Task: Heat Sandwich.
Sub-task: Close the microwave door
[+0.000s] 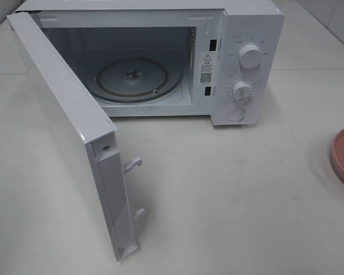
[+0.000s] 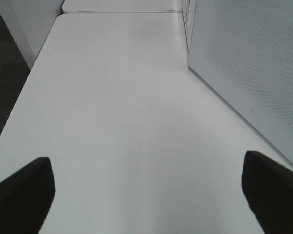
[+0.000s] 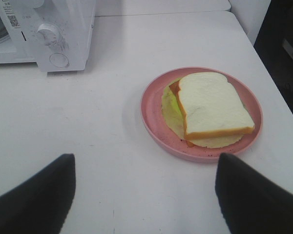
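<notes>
Jaws of both grippers spread wide, holding nothing.

Right gripper hovers near the white sliced-bread sandwich on its round pink plate, at the exterior frame's right edge; left gripper faces bare white table beside the open white microwave.

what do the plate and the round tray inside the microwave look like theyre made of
Plate: likely plastic or melamine, matte pink, with an even colour and a soft, dull sheen on the rim; glazed ceramic can't be ruled out.
Round tray in the microwave: looks like clear glass, see-through with bright reflections and moulded rings.
</notes>
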